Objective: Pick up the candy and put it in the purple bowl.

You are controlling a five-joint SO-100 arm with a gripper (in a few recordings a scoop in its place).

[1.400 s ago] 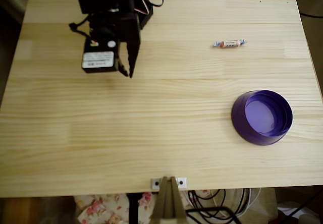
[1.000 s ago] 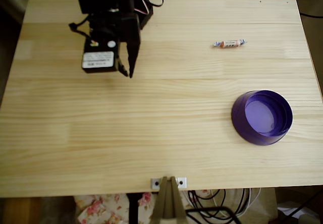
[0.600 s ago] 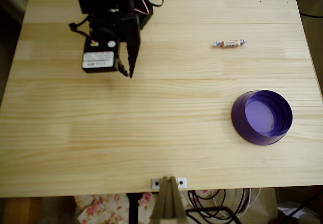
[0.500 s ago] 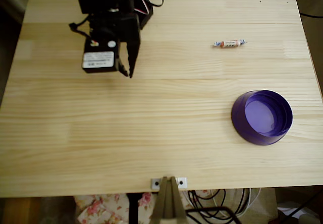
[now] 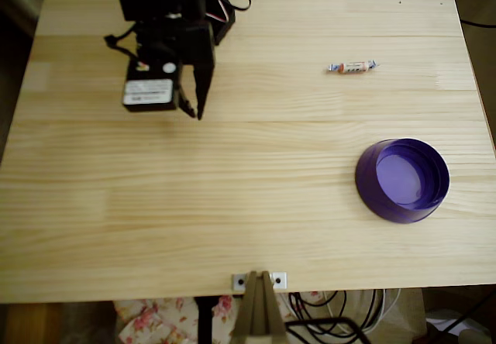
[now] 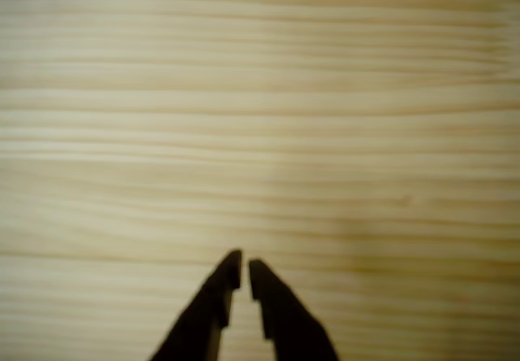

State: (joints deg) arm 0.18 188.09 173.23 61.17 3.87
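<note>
Gripper: black gripper (image 5: 196,111) hangs over the wooden table (image 5: 232,189), well to the left of the candy in the overhead view; in the wrist view (image 6: 244,273) its tips nearly meet, with a thin slit between them and nothing held.
Candy: the candy (image 5: 352,67) lies flat on the table, above the purple bowl in the overhead view and well apart from it.
Purple bowl: the purple bowl (image 5: 370,189) stands upright below the candy.
</note>
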